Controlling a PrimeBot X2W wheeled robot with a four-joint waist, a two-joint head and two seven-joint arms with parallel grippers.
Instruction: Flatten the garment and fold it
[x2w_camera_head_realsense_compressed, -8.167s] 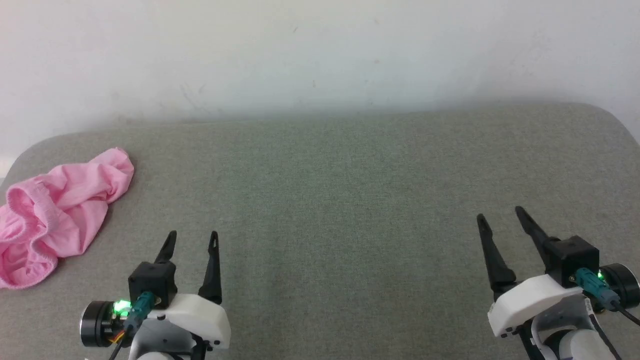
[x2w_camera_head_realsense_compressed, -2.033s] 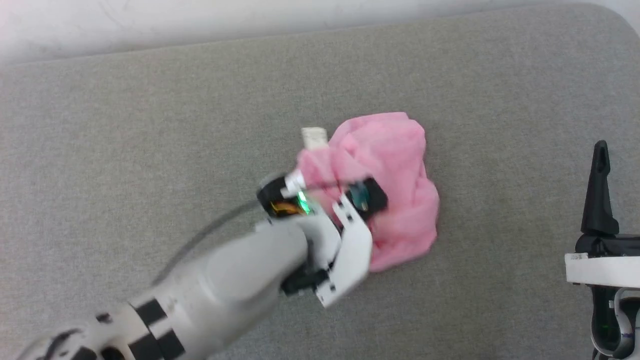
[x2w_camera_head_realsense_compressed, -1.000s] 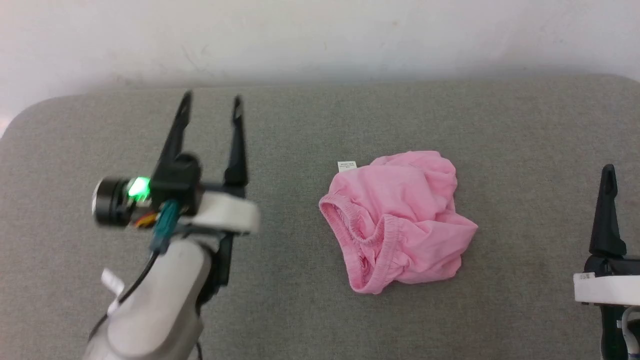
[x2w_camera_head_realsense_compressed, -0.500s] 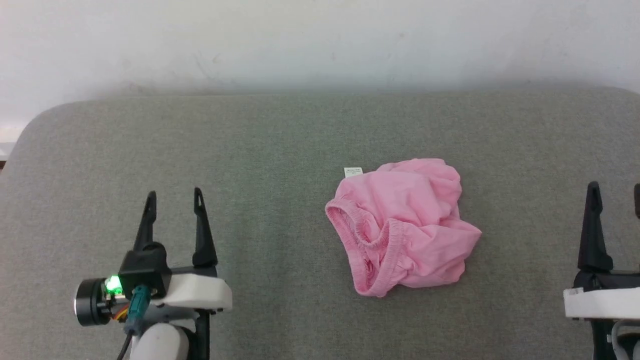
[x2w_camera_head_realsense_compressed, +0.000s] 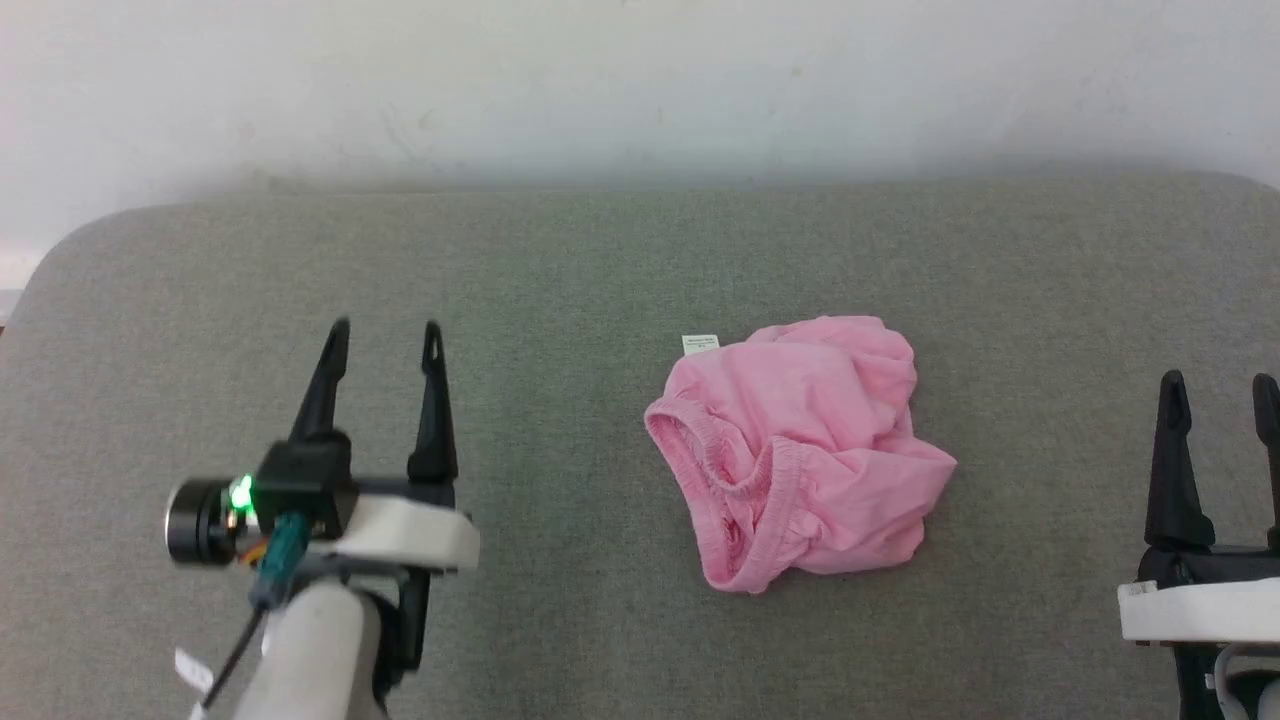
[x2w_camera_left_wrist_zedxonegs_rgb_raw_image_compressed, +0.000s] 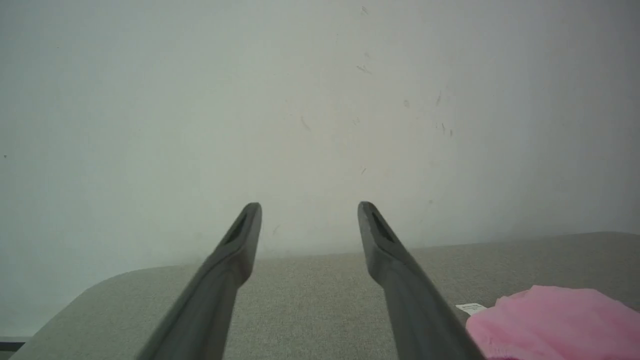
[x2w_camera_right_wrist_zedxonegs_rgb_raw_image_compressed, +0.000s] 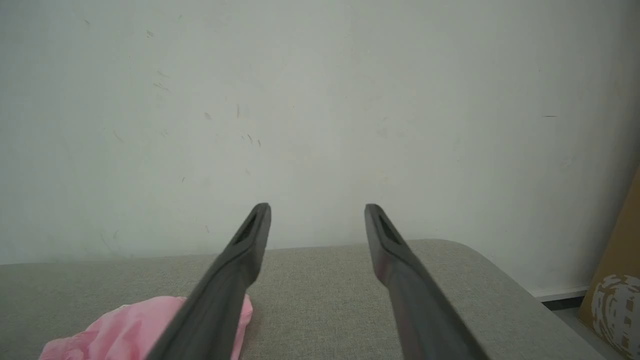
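Observation:
The bright pink garment (x2w_camera_head_realsense_compressed: 800, 455) lies crumpled right of the middle of the grey table (x2w_camera_head_realsense_compressed: 560, 260), its gathered elastic band (x2w_camera_head_realsense_compressed: 735, 480) curling at the front left and a small white label (x2w_camera_head_realsense_compressed: 700, 343) sticking out at its far left corner. My left gripper (x2w_camera_head_realsense_compressed: 385, 330) hovers open and empty well to the garment's left. At the right edge my right gripper (x2w_camera_head_realsense_compressed: 1220, 383) stands open and empty, apart from the cloth. The left wrist view has the garment (x2w_camera_left_wrist_zedxonegs_rgb_raw_image_compressed: 555, 320) low on the right beside the open left gripper (x2w_camera_left_wrist_zedxonegs_rgb_raw_image_compressed: 309, 206). The right wrist view has the garment (x2w_camera_right_wrist_zedxonegs_rgb_raw_image_compressed: 125, 330) low on the left of the open right gripper (x2w_camera_right_wrist_zedxonegs_rgb_raw_image_compressed: 317, 207).
A pale wall (x2w_camera_head_realsense_compressed: 640, 80) rises behind the table's far edge. The table's corners are rounded. In the right wrist view a brown cardboard piece (x2w_camera_right_wrist_zedxonegs_rgb_raw_image_compressed: 617, 295) stands on the floor past the table's right end.
My left arm brought the garment from the table's left end to right of the middle, let go and pulled back left. In the last half second the left gripper rose forward a little.

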